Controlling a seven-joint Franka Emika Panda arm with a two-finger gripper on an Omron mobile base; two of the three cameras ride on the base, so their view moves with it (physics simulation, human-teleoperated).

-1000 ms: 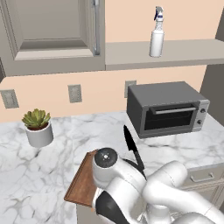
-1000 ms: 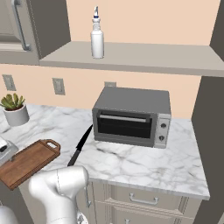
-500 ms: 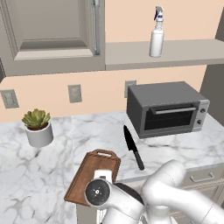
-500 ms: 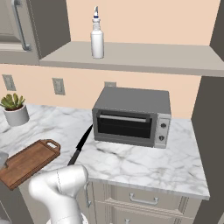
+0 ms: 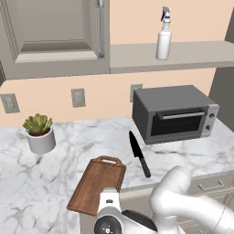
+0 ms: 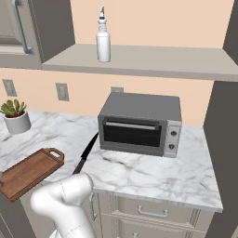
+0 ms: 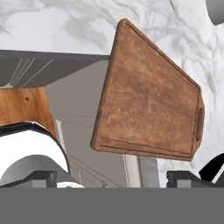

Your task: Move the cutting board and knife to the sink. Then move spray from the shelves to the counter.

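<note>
With the jaws spread wide and empty, we have the gripper sitting low off the front of the counter, looking down over the overhanging end of the cutting board. Both dark tips straddle that near short edge, not touching it.

Step in hand, as we read it: grab the board. We'd come in level with the slab and pinch the overhanging short end, one finger above, one below, seated past the raised rim so it doesn't slip. The cut-out handle is at the far short end, so it doesn't help us.

Edges: the board lies diagonal and pokes past the counter front, so a push could tip it off. The knife lies just beside it on the right, apart from it, tip pointing at the wall. We lift the board straight up before swinging, away from the blade.

Room: toaster oven stands behind the knife, potted plant well off left, open marble between. Spray stands upright on the shelves, untouched. Where the sink is we can't tell.
</note>
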